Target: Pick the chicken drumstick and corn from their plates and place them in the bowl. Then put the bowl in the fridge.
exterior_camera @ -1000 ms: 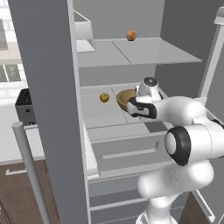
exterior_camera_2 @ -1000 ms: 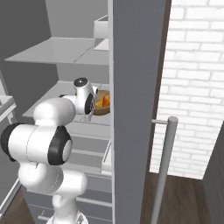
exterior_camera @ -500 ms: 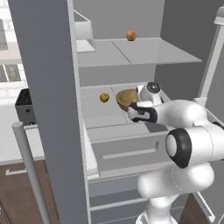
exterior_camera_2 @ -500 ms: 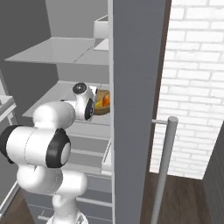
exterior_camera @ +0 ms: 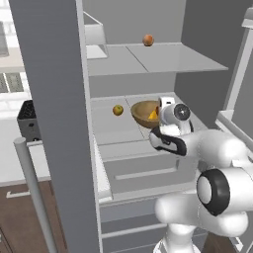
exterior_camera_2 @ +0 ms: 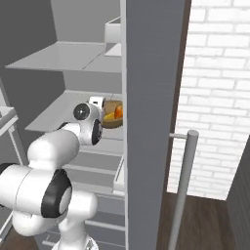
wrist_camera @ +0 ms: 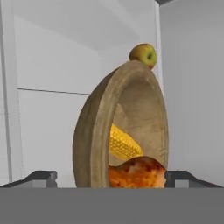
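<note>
Hand view shows corn (wrist_camera: 124,144) inside the bowl (wrist_camera: 94,144), hand (wrist_camera: 111,177) released.

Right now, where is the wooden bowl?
The wooden bowl sits on the fridge's middle shelf, right of a small apple, just ahead of the gripper.

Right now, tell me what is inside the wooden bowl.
The bowl holds the corn and the chicken drumstick. The drumstick's lower part is cut off from view, and it covers the near end of the corn.
</note>
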Robot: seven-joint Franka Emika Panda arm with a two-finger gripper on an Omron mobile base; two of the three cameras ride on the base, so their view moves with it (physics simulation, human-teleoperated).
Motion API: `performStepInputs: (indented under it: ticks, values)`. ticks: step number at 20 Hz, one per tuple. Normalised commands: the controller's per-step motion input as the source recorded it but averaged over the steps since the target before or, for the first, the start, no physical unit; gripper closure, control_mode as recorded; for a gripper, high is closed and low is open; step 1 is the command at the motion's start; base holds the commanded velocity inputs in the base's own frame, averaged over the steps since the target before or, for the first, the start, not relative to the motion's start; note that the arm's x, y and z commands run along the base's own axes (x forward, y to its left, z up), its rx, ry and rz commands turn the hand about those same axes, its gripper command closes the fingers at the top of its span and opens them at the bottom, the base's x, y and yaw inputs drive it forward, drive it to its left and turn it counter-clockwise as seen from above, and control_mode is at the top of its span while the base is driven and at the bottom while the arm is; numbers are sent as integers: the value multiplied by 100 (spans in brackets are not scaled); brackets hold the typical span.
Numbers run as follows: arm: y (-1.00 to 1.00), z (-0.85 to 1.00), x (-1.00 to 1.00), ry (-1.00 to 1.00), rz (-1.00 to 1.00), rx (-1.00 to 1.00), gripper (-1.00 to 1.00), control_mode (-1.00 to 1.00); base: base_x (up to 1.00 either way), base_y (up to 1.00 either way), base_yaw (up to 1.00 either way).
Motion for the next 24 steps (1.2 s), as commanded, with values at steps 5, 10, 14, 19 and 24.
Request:
performStepInputs:
  ticks: [5,10,14,19,24]
  values:
    - [1,54,-52,-13,0,0,-100,-100,0,0,0]
    - [3,60,-59,-8,0,0,-100,-100,0,0,0]
    - [14,71,-41,10,0,-1,-100,-100,0,0,0]
    - [1,42,-50,30,0,0,-100,-100,0,0,0]
    - [3,22,-58,33,0,0,-100,-100,0,0,0]
